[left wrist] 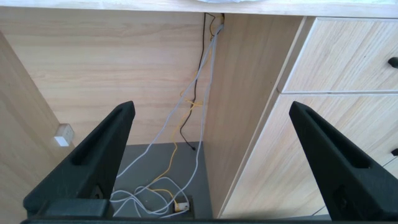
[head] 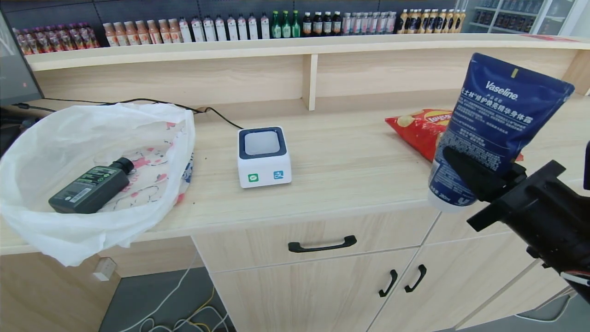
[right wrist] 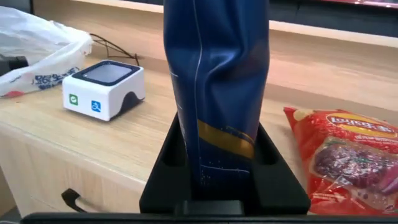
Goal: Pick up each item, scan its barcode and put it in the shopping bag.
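Observation:
My right gripper [head: 479,177] is shut on a blue lotion tube [head: 493,124], held up above the counter's front right edge; in the right wrist view the blue lotion tube [right wrist: 217,93] stands between the black fingers [right wrist: 177,146]. A red chip bag [head: 417,129] lies on the counter behind the tube, and the red chip bag [right wrist: 354,155] is beside the gripper. The white barcode scanner [head: 263,157] sits mid-counter. At the left a white shopping bag [head: 41,138] lies open with a dark green bottle [head: 90,186] inside. My left gripper [left wrist: 211,162] hangs open below the counter, facing cables.
The wooden counter [head: 350,161] has drawers and cabinet doors [head: 322,244] under it. A raised shelf [head: 304,46] at the back carries several bottles. A black cable [head: 216,115] runs to the scanner. Loose wires [left wrist: 186,124] hang beneath the counter.

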Robot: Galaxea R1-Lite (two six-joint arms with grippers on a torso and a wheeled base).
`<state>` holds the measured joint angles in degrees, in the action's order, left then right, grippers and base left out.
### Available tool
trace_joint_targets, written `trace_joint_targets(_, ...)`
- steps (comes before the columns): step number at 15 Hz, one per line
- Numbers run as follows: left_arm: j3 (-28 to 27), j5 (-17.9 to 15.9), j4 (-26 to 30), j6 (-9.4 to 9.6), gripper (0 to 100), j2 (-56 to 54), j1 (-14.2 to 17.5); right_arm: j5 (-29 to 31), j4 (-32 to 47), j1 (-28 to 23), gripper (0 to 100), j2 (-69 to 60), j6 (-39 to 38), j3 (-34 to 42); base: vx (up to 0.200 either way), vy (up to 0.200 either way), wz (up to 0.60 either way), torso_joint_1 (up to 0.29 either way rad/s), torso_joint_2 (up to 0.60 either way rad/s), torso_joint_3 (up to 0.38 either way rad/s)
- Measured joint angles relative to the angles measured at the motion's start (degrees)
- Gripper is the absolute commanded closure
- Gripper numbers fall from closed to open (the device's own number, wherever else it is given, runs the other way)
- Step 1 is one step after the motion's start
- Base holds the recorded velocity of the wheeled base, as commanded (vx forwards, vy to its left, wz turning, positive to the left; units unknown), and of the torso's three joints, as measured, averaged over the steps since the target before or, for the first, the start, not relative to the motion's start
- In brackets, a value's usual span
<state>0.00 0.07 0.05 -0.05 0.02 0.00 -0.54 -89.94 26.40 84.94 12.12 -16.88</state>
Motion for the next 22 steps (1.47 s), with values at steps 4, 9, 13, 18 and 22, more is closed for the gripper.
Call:
trace_joint_targets(4,0.0,0.0,0.0,-0.02,0,0.0,0.0,7.2,-0.1,1.7,100,3.2,-1.1,-4.8,0.0,0.0,0.0,0.0,0.0,0.0)
trace_joint_targets(9,0.0,0.0,0.0,0.05,0,0.0,0.0,9.9,0.0,4.8,100,5.5,0.0,-6.8,0.0,0.08,0.0,0.002,0.0,0.0)
trace_joint_targets(13,0.0,0.0,0.0,0.05,0,0.0,0.0,17.5,-0.2,5.5,100,5.7,0.3,-9.4,0.0,0.2,0.0,-0.001,0.0,0.001)
trace_joint_targets(18,0.0,0.0,0.0,-0.02,0,0.0,0.0,17.6,-0.1,6.5,100,5.2,0.0,-9.4,0.0,0.2,0.0,0.007,0.0,0.002)
trace_joint_targets(22,0.0,0.0,0.0,-0.11,0,0.0,0.0,18.1,0.0,6.4,100,3.7,0.1,-9.1,0.0,0.2,0.0,0.004,0.0,0.006)
